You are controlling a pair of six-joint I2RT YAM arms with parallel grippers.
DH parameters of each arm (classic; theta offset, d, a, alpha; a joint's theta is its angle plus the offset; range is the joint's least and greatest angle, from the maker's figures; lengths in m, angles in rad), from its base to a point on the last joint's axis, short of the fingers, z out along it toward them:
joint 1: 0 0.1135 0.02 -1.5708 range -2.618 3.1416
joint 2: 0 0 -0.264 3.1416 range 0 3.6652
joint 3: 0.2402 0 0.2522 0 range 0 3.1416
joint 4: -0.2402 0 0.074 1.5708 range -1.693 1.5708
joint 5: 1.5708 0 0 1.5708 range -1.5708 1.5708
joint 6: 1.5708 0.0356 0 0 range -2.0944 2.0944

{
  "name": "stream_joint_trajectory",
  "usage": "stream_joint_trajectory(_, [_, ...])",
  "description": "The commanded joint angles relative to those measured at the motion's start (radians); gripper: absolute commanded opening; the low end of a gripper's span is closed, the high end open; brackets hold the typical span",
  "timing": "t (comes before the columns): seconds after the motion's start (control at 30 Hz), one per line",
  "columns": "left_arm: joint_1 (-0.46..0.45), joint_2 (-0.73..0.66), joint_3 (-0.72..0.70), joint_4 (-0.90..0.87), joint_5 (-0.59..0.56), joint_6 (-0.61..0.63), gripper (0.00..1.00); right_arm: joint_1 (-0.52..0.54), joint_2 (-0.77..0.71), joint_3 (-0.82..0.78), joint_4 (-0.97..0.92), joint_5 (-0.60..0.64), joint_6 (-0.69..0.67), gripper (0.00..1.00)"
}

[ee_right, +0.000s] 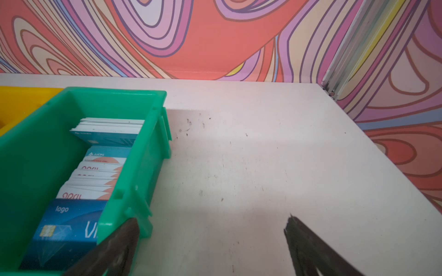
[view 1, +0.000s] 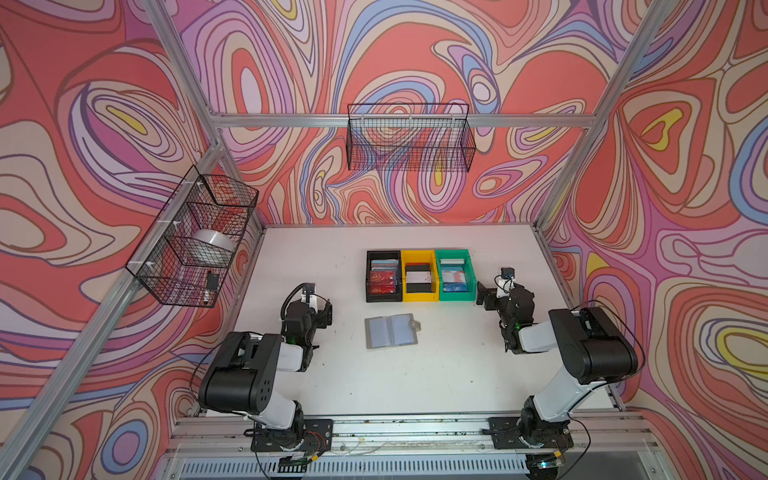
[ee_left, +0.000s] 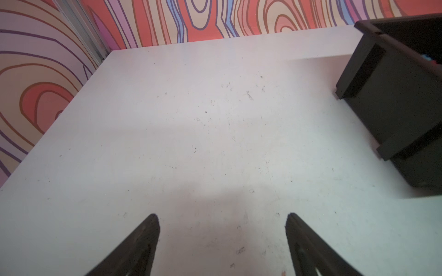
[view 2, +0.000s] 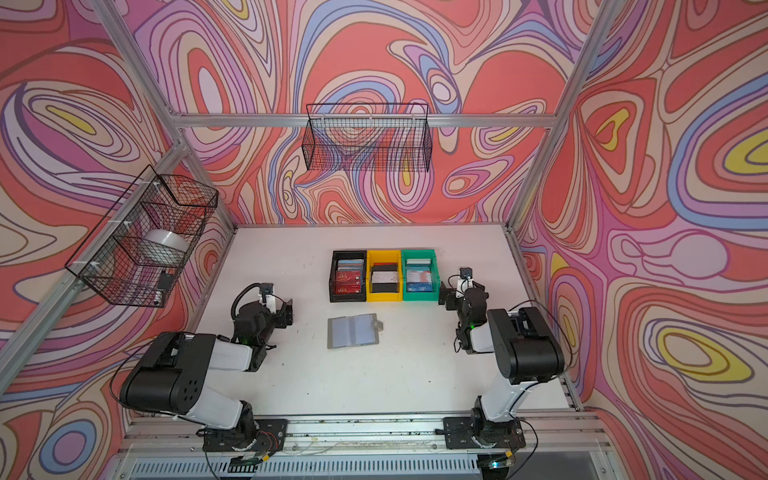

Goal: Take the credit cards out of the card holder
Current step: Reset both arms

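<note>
Swirled pink, red and lilac walls enclose a white table. Near its middle the grey card holder lies opened flat, well apart from both arms. In both top views its clear sleeves look pale, and whether any card sits in them is too small to tell. Beyond it three bins stand in a touching row: a black bin with red credit cards marked VIP, a yellow bin, and a green bin with blue and white ones stacked inside. The left pincer hovers over bare table near the black bin, jaws spread wide, grasping nothing. The right pincer is likewise released, one finger just beside the green bin's outer wall.
</note>
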Motion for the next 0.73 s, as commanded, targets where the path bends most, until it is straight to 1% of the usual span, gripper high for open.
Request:
stream_joint_trajectory(0.0, [0.016,0.006,0.016,0.12,0.063,0.018,0.86,-0.008,-0.001,0.013,0.017,0.025,0.036,0.98])
stream_joint_trajectory(0.03, [0.02,0.017,0.031,0.102,0.059,0.012,0.88,-0.007,0.001,0.02,0.008,0.046,0.041,0.98])
stream_joint_trajectory(0.1, [0.031,-0.014,0.101,-0.08,0.077,0.006,0.88,-0.007,0.001,0.047,-0.043,0.082,0.054,0.98])
stream_joint_trajectory(0.17, [0.052,0.014,0.094,-0.018,0.071,-0.021,0.89,-0.007,0.003,0.044,-0.032,0.086,0.056,0.99])
stream_joint_trajectory(0.23, [0.056,-0.003,0.112,-0.084,0.06,-0.034,0.91,-0.009,0.003,0.045,-0.031,0.087,0.053,0.99])
stream_joint_trajectory(0.3, [0.055,0.009,0.108,-0.053,0.052,-0.035,1.0,-0.008,0.004,0.044,-0.031,0.086,0.053,0.98])
stream_joint_trajectory(0.37, [0.055,0.002,0.116,-0.082,0.047,-0.038,1.0,-0.008,0.004,0.044,-0.032,0.087,0.054,0.99])
stream_joint_trajectory(0.7, [0.055,0.005,0.11,-0.066,0.034,-0.044,1.0,-0.009,0.004,0.045,-0.034,0.085,0.053,0.98])
